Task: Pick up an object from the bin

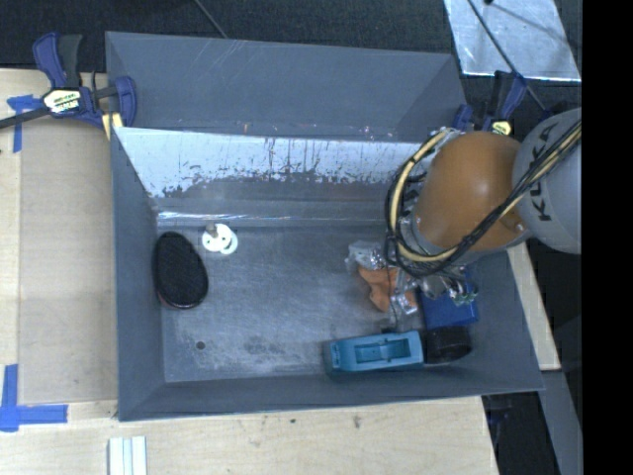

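The arm (554,181) is reaching in from the right of the frame, and its rounded orange cover (470,191), ringed by looping cables (401,191), is hanging over the right part of the grey metal bin (297,97). Below the cover the gripper (401,303) is pointing down at the lower right of the bin floor. The wrist and cables are hiding its tip, so whether it is released or clenched cannot be told, and nothing can be seen grasped in it. It is sitting right against a small cluster of things. An orange-brown lump (375,285) is lying just to its left, touching or nearly touching it. A crinkled silvery piece (363,257) is lying just above that lump, and a bright blue block (452,311) is lying just to the gripper's right. Directly below the gripper, a long teal-blue tool (374,353) is lying flat along the lower edge of the floor, with a black part (447,344) at its right end. Well apart from all this, at the left of the floor, a black oval object (180,270) is lying flat. A small white round thing (220,238) is resting near its upper right, close to the foot of the back wall.
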You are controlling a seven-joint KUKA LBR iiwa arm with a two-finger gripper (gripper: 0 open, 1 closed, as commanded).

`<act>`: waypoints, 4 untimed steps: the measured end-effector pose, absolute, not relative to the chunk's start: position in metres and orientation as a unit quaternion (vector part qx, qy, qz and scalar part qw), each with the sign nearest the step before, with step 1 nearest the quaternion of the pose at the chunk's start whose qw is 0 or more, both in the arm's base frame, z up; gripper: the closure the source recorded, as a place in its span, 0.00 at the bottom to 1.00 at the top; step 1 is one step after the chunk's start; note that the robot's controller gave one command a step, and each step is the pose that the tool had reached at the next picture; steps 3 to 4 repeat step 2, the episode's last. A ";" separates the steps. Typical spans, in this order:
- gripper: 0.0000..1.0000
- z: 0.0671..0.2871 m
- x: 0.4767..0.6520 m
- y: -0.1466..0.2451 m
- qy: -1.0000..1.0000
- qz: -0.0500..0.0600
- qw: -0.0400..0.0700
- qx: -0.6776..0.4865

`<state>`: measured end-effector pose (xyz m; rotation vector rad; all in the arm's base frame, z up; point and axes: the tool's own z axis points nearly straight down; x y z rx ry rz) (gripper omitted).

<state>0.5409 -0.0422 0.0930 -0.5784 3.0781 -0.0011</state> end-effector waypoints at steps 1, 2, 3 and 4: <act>0.00 0.093 0.541 -0.042 0.983 0.000 0.005 -0.185; 1.00 0.077 0.547 -0.071 0.989 0.000 0.003 -0.146; 1.00 0.077 0.547 -0.071 0.989 0.000 0.003 -0.146; 1.00 0.077 0.547 -0.071 0.989 0.000 0.003 -0.146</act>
